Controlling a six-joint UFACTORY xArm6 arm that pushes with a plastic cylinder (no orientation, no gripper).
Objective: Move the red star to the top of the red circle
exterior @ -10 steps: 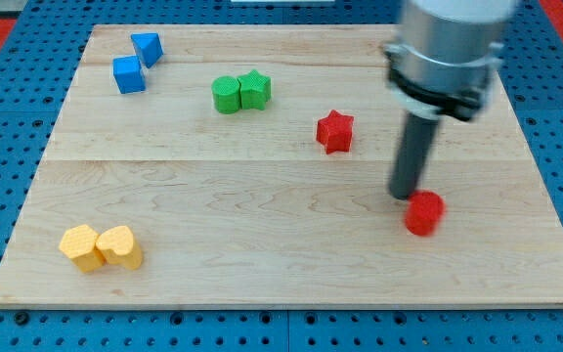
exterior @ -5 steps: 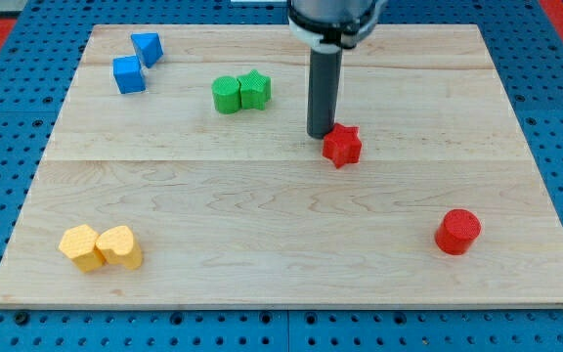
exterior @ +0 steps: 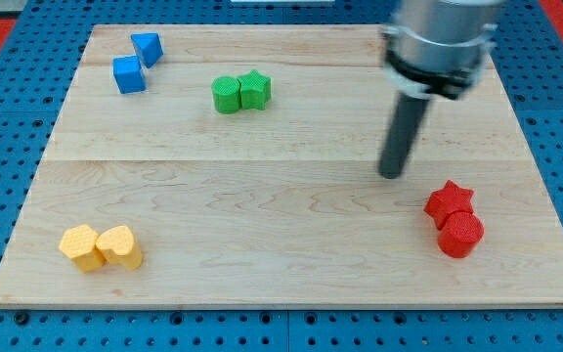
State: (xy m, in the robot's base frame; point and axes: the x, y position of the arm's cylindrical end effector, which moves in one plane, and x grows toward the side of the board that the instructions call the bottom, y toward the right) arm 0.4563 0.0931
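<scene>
The bench (exterior: 262, 205) is pale, smooth-grained wood; the red star (exterior: 449, 202) and red circle (exterior: 459, 235) look matt plastic.

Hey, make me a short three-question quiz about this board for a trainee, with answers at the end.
1. True or false: the red star touches the red circle.
2. Which blocks lie nearest the view's bottom left? A) blue B) yellow C) green
3. Fill in: my tip sits to the view's ____ of the red star.

Key: 1 true; 2 B, the yellow blocks; 3 left, apart from it.
</scene>
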